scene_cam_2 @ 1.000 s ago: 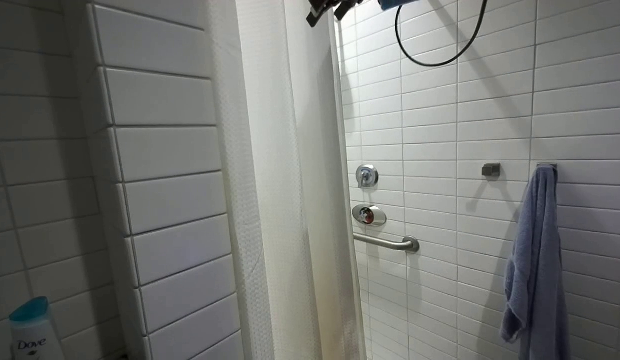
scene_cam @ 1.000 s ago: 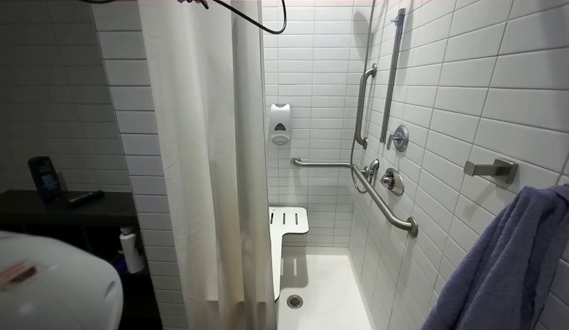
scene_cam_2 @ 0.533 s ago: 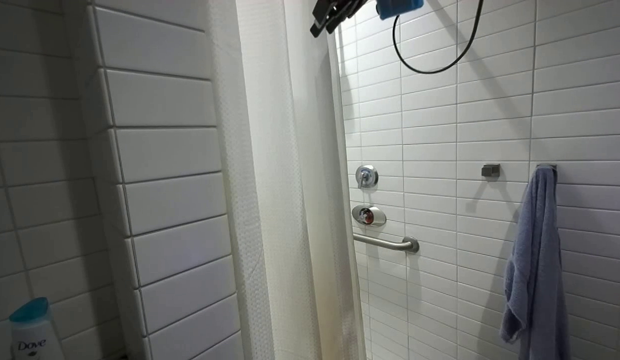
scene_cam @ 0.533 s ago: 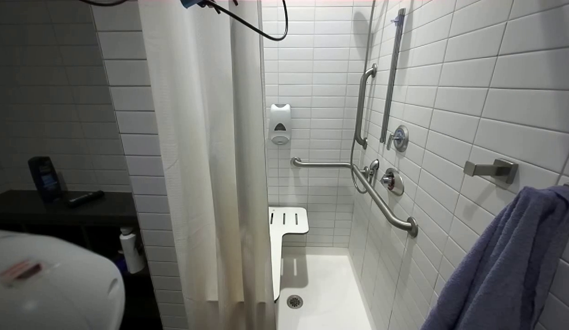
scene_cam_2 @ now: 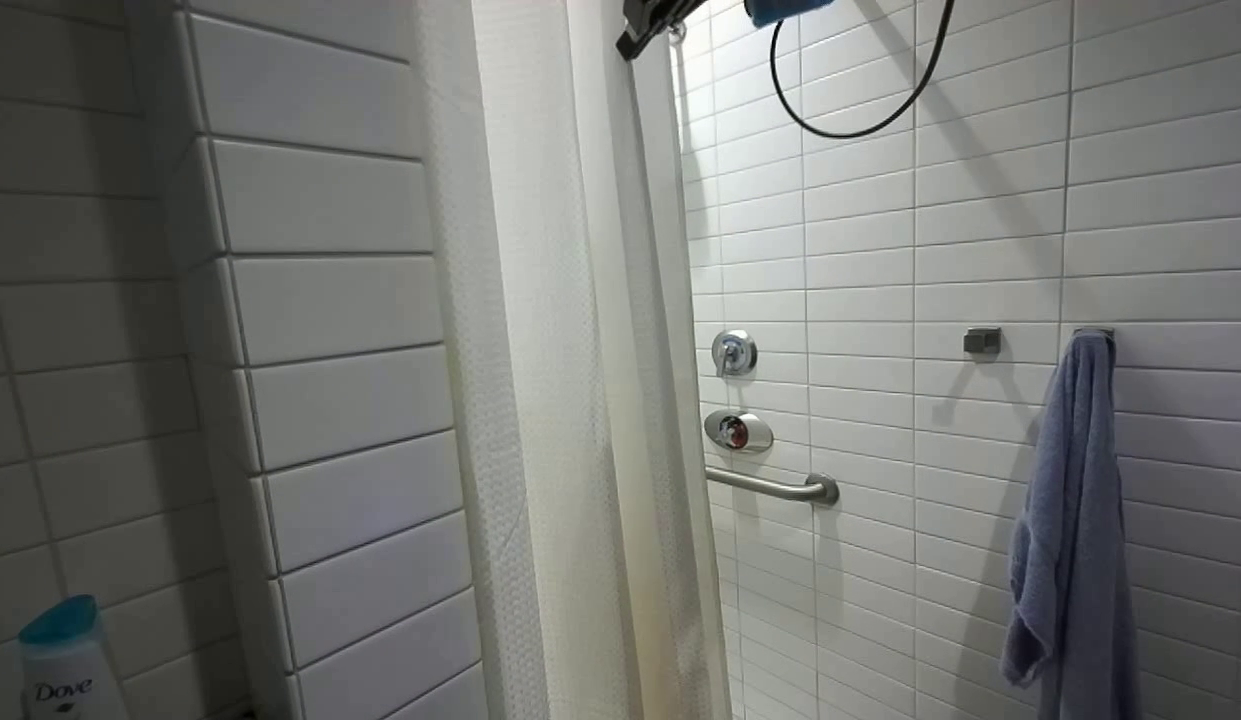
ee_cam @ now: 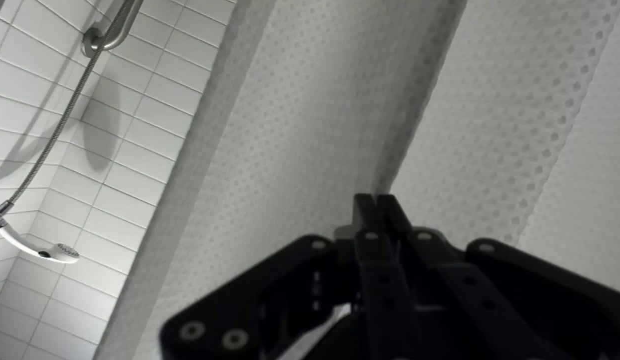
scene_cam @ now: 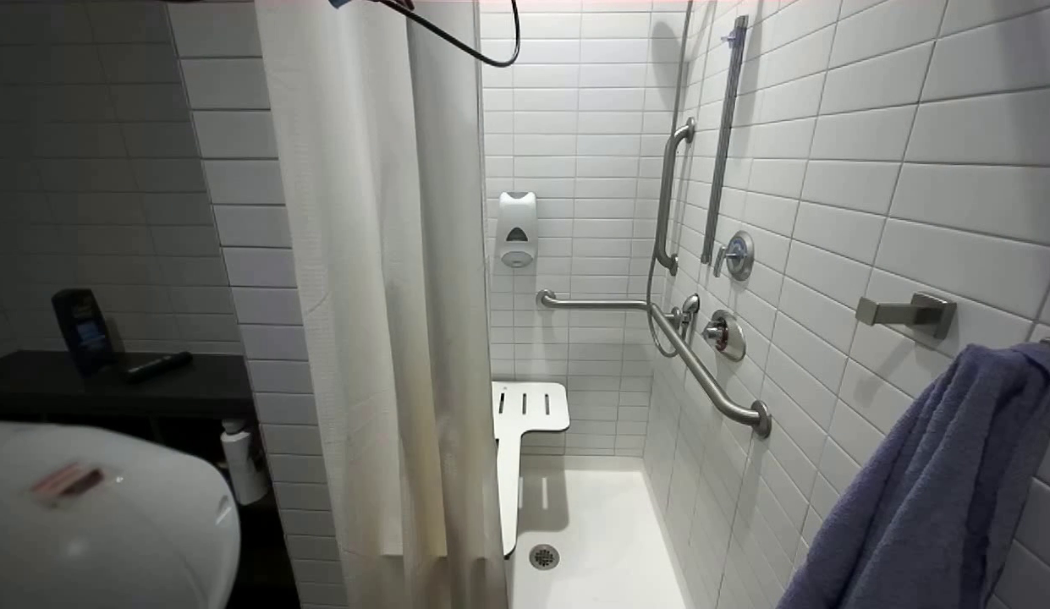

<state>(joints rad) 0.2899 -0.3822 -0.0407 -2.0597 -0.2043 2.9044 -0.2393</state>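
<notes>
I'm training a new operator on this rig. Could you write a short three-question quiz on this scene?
1. True or false: the end effector is closed on a fold of the shower curtain.
2. Which shows in both exterior views: (a) a red bathrobe, (b) a purplish-blue towel, (c) a wall clock?
3. Fill in: in an exterior view, the blue-capped bottle is labelled ____.

Key: 1. True; 2. b; 3. Dove.

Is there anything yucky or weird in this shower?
Maybe the shower curtain: its lower part looks yellowish-tan in both exterior views, while its top looks whiter. That could be a stain, or just the light; I can't tell which. Nothing else looks spilled or broken.
</notes>
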